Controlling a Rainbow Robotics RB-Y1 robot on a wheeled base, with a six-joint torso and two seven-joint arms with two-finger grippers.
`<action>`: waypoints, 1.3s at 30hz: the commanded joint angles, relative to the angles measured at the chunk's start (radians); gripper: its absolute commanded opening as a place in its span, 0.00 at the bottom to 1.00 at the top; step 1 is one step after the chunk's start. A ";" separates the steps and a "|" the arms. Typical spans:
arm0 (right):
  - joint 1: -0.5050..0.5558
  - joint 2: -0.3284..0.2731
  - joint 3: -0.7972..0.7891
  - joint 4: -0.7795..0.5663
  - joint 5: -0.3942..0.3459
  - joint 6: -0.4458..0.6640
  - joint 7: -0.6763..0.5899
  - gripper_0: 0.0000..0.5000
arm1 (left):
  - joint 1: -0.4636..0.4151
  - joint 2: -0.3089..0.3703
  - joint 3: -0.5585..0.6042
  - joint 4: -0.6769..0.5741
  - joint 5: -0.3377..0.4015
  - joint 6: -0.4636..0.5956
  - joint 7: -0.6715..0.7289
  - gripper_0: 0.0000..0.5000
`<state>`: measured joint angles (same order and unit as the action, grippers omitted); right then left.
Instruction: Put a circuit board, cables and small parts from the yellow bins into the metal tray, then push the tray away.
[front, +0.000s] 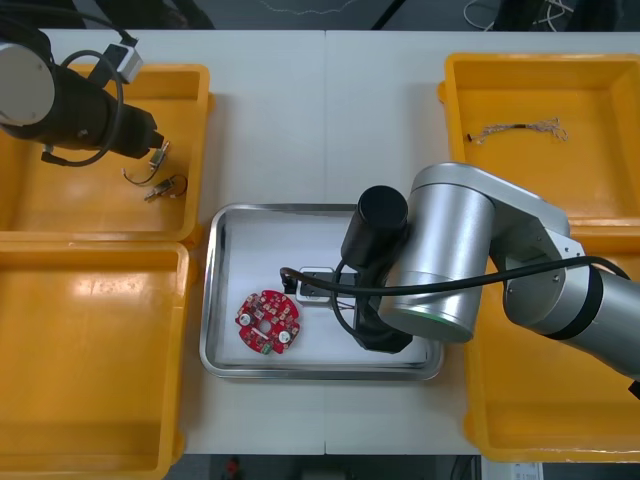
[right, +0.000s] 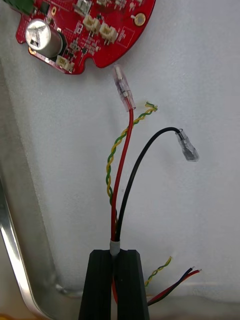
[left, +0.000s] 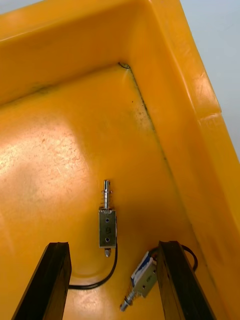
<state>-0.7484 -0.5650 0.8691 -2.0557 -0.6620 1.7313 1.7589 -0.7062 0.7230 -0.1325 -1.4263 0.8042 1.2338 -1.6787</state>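
i have the right gripper (right: 119, 254) down in the metal tray (front: 214, 300), fingers pinched on the red, black and yellow-green cables (right: 121, 170), whose ends lie near the circuit board (front: 268, 321); my left gripper (left: 114, 245) hangs wide open, holding nothing, over two small metal parts (left: 107, 227) in the far yellow bin (left: 190, 105) on the left

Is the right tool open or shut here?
The right tool is shut on the cables: its fingers stand nearly together, wires pinched between them.

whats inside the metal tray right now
In the metal tray: a red circuit board and a cable bundle pinched by the right hand. The right arm covers the tray's right side. The left hand is open over a yellow bin.
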 joint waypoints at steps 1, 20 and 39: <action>0.030 0.019 0.056 0.019 0.044 -0.029 0.008 0.00 | -0.056 0.035 -0.049 0.018 -0.020 -0.060 -0.045 1.00; 0.047 0.034 0.082 0.045 0.099 -0.056 -0.012 0.96 | -0.056 0.033 -0.167 0.118 -0.039 -0.218 -0.059 1.00; 0.060 0.047 0.033 -0.004 0.127 -0.015 -0.004 1.00 | -0.053 0.010 -0.213 0.173 -0.060 -0.275 -0.061 0.02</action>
<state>-0.7048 -0.5474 0.9385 -2.0303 -0.5080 1.6883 1.7587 -0.7162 0.7228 -0.3235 -1.2508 0.7558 0.9728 -1.6804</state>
